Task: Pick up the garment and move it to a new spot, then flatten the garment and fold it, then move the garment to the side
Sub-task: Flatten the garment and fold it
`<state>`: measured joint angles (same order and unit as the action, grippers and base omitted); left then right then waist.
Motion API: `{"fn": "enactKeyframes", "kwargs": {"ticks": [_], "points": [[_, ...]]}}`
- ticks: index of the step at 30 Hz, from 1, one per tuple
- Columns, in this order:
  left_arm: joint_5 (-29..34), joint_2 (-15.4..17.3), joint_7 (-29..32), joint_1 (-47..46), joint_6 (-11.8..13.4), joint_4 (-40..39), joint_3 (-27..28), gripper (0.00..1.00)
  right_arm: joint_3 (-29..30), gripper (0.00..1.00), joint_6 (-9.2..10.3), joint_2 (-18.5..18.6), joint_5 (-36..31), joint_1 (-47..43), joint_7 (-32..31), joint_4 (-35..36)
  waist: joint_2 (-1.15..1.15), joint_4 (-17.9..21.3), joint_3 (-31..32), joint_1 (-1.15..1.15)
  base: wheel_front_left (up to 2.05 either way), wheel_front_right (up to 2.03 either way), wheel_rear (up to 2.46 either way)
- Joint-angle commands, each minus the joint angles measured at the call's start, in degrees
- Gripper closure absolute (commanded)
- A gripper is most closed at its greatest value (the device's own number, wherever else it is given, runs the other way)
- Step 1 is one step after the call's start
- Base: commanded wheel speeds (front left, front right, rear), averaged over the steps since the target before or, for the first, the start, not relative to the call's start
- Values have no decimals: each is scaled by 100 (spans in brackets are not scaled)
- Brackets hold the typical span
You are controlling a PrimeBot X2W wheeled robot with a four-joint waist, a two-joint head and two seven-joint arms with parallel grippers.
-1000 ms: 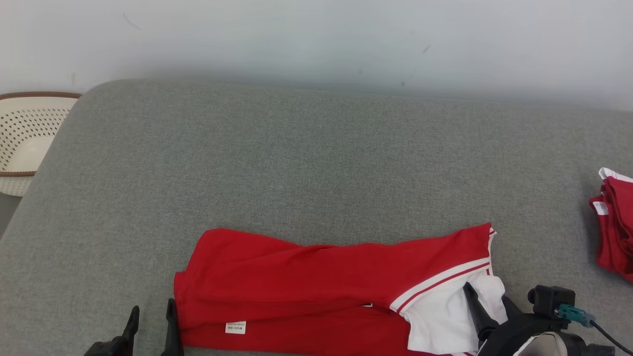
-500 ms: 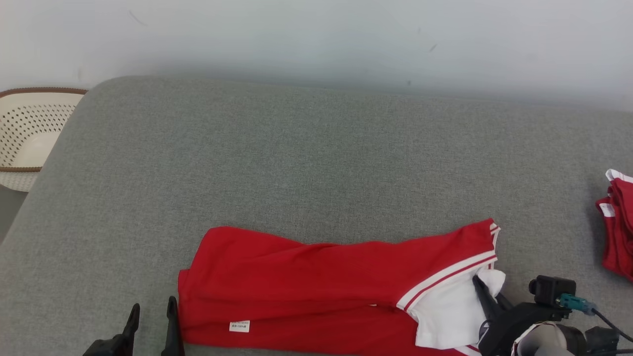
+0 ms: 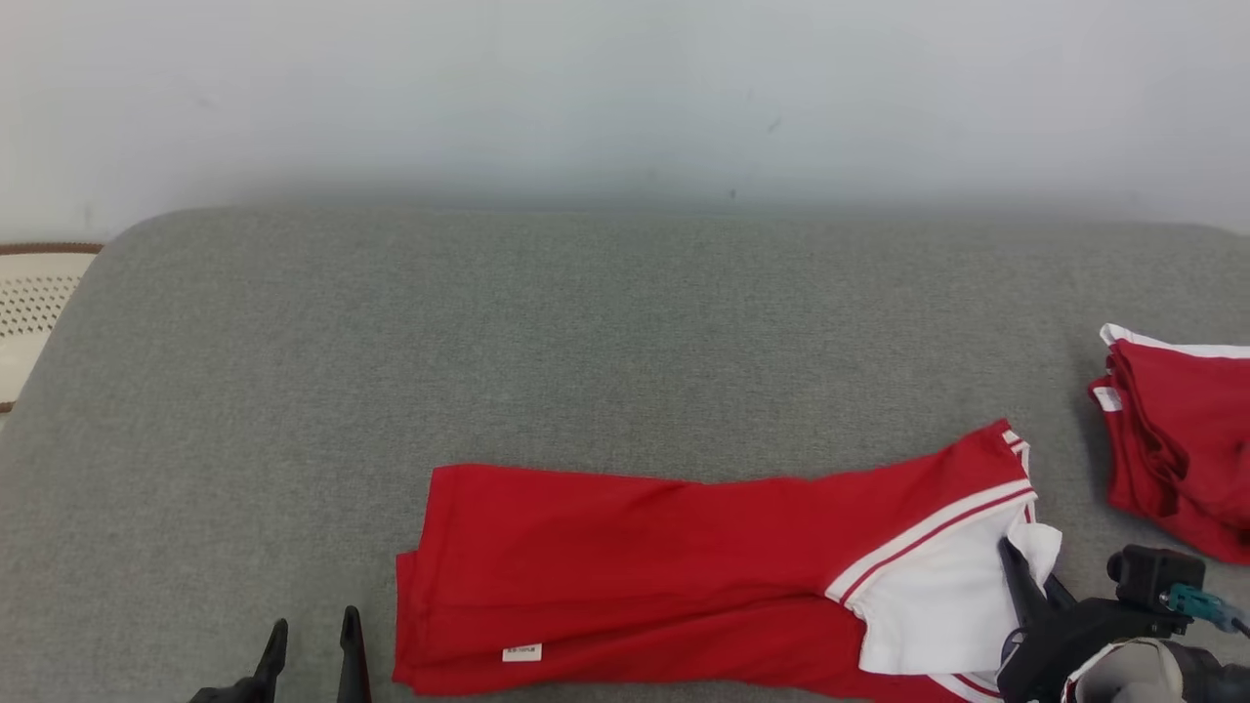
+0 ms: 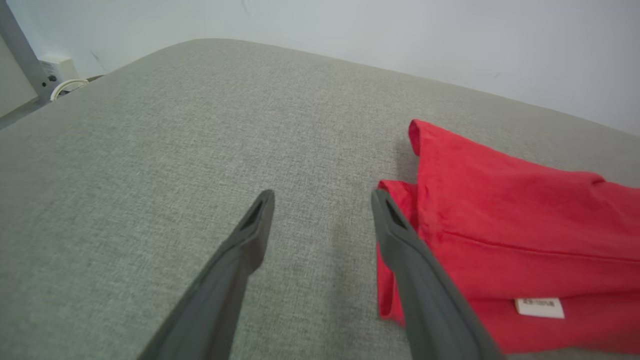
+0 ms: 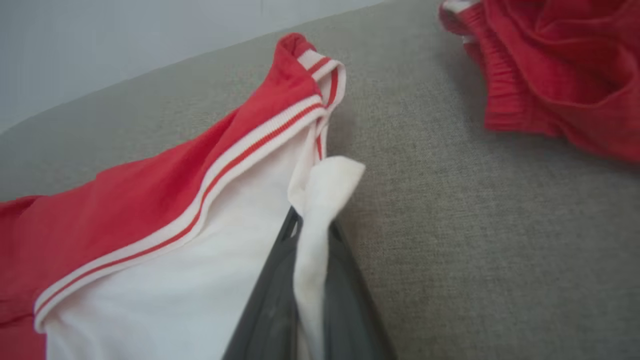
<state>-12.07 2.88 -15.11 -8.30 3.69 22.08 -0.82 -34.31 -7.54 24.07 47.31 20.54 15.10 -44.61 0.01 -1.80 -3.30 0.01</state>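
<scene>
The garment [image 3: 645, 557] is red with a white panel and white-red stripes, folded into a long band on the grey cushion [image 3: 586, 332]. My right gripper [image 3: 1020, 576] is shut on the white edge at its right end. In the right wrist view the white cloth [image 5: 320, 210] is pinched between the dark fingers [image 5: 270, 295]. My left gripper [image 3: 311, 640] stands open just left of the garment's left end, holding nothing. The left wrist view has its right finger [image 4: 400, 240] beside the red fold [image 4: 500, 220] with a white label [image 4: 539, 307].
A second red garment [image 3: 1177, 430] lies bunched at the cushion's right edge, also in the right wrist view [image 5: 560, 60]. A cream perforated basket [image 3: 29, 303] stands off the left end. A pale wall [image 3: 625, 88] runs behind. Bare cushion stretches beyond the garment.
My right gripper has shut on the garment's white edge. The head camera has shifted, so the basket sits lower and further left. The garment's left end lies flatter.
</scene>
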Motion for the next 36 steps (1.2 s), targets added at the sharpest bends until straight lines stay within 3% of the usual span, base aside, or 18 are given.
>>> {"fn": "enactKeyframes", "kwargs": {"ticks": [1,5,11,21,28,36], "points": [[-38,4,-4,65,2,28,-45,0,5,100,12,56,-114,20,0,210,-1,199,101,-1,0,0,0],[-77,5,-4,78,23,46,-92,0,-79,100,11,76,-187,66,0,558,-1,280,101,-1,0,0,0],[-116,6,-4,124,37,56,-183,0,-790,100,10,218,-194,152,-43,1655,-1,348,117,-1,0,0,0],[-243,5,-3,68,31,78,-417,0,-2177,100,10,224,31,584,-758,3106,-1,-27,85,-1,0,0,0],[-463,9,-3,-38,128,32,-732,0,-3153,100,10,-149,68,1247,-1000,2995,-1,-767,-72,-1,0,0,0],[-591,3,-3,-87,184,-7,-994,0,-3563,100,9,-595,345,1730,-760,2143,-1,-1437,-224,-1,0,0,0]]}}
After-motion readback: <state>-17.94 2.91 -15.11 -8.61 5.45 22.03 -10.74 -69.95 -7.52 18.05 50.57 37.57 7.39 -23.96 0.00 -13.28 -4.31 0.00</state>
